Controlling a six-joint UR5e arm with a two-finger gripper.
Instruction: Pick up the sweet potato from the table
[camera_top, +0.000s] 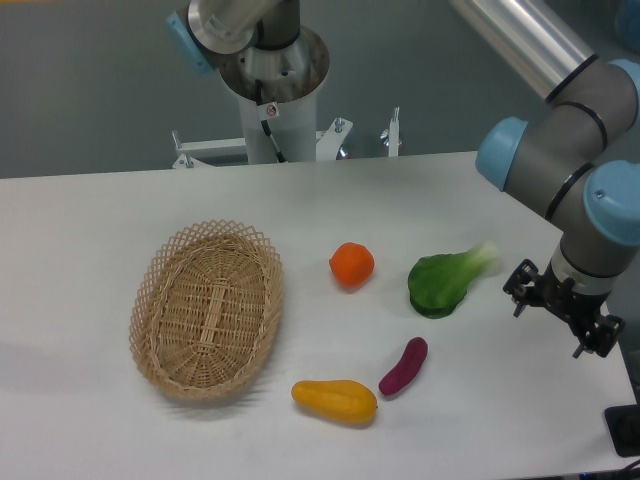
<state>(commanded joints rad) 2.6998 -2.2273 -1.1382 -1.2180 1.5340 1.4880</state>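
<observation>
The sweet potato (403, 366), a small curved purple-magenta piece, lies on the white table (420, 190) right of centre, near the front edge. My gripper (563, 308) hangs at the right edge of the table, to the right of the sweet potato and slightly behind it, well apart from it. The gripper's black body and fingers show. Its fingers are spread apart, so it is open. Nothing is seen held in it.
A yellow-orange oblong fruit (335, 400) lies just left of the sweet potato. A green leafy vegetable (445, 280) and a round orange (351, 263) sit behind it. A wicker basket (207, 309) stands at the left. The robot base (275, 90) rises at the back.
</observation>
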